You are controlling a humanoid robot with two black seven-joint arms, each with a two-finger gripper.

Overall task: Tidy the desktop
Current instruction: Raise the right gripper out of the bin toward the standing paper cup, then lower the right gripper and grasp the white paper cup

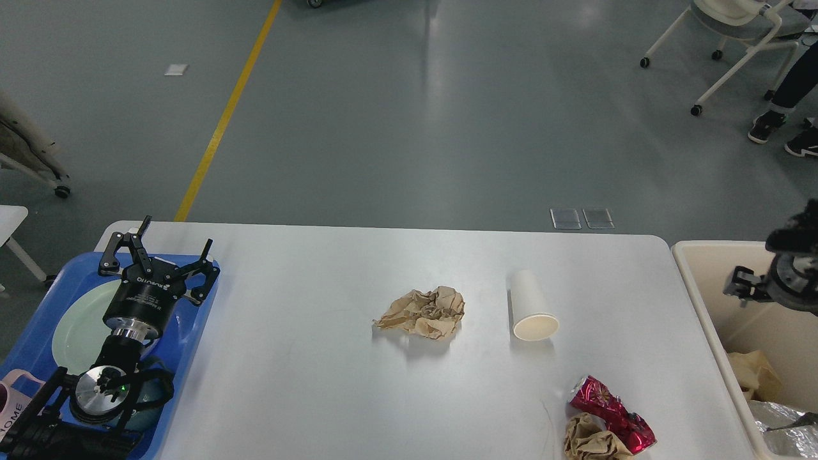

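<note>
**Clerk:** Item one, the desktop (pixel 307 383): white, rounded corners, long axis running left to right across the head view. Still on it: a crumpled brown paper (pixel 422 312) near the middle; a white paper cup (pixel 532 306) lying on its side to the right of that; a red foil wrapper (pixel 610 412) touching a second brown paper wad (pixel 591 441) at the near right edge.

**Checker:** Grippers?

**Clerk:** Left gripper (pixel 156 252): hovers over the blue tray (pixel 198 319) at the desktop's left end, above a pale green plate (pixel 73 329), fingers spread, nothing between them. Right gripper (pixel 744 287): at the right edge of the view over the beige bin (pixel 696 300), mostly cut off and dark; jaw state cannot be told. Bin holds brown paper and a piece of silver foil.

**Checker:** Which arm for the next piece?

**Clerk:** A judgement: the right one. All the litter lies to the left of its jaws and nearer the robot; the cup and the wrapper pile are much closer to it than to the left gripper, which is well apart across the desktop.

**Checker:** The cup's lie?

**Clerk:** Long axis running roughly away from the robot, slightly slanted; open mouth faces the near edge, closed base points to the far edge. Likely to roll sideways if nudged.
</note>
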